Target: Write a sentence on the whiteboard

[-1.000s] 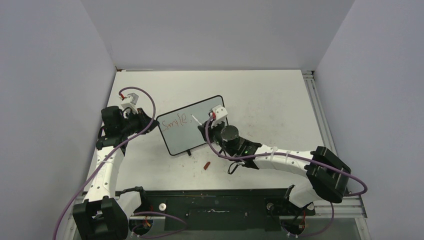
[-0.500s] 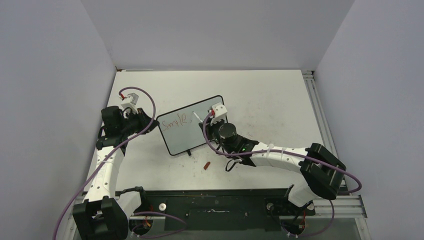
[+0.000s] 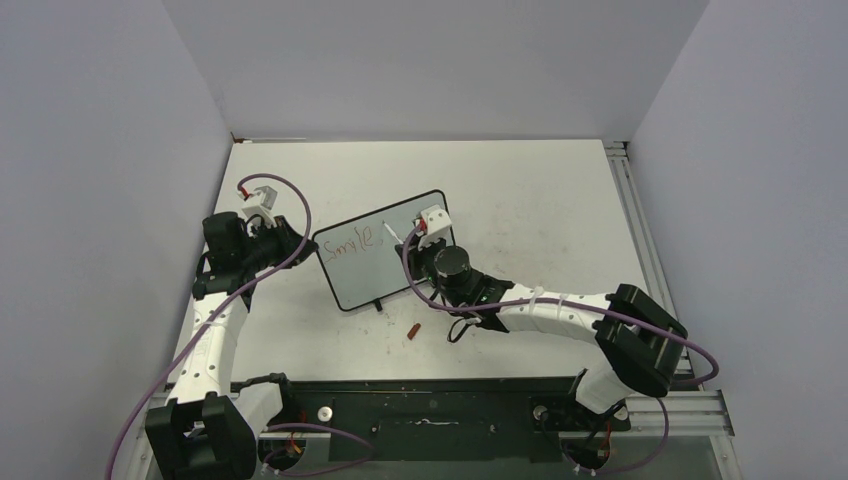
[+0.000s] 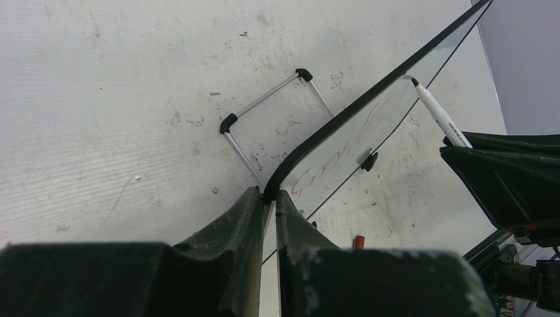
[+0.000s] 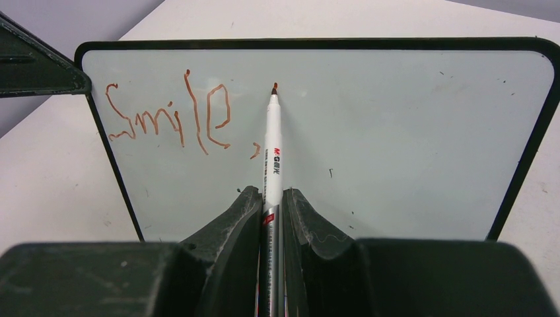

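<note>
The whiteboard (image 3: 372, 272) stands tilted on the table, and my left gripper (image 3: 308, 247) is shut on its left edge (image 4: 310, 142), one finger on each side of the black frame. Of the sentence (image 5: 168, 117) there is red lettering reading "Smile," near the board's top left (image 3: 350, 242). My right gripper (image 5: 271, 195) is shut on a white marker (image 5: 272, 152). The marker's red tip is at the board surface (image 5: 396, 132), just right of the comma. In the left wrist view the marker (image 4: 436, 113) reaches the board from the right.
A red marker cap (image 3: 413, 331) lies on the table in front of the board, also showing in the left wrist view (image 4: 357, 242). The board's wire stand (image 4: 264, 105) rests on the table behind it. Grey walls close in the table on three sides.
My right gripper with the marker has shifted slightly left and toward the board. The left arm and the board have not moved.
</note>
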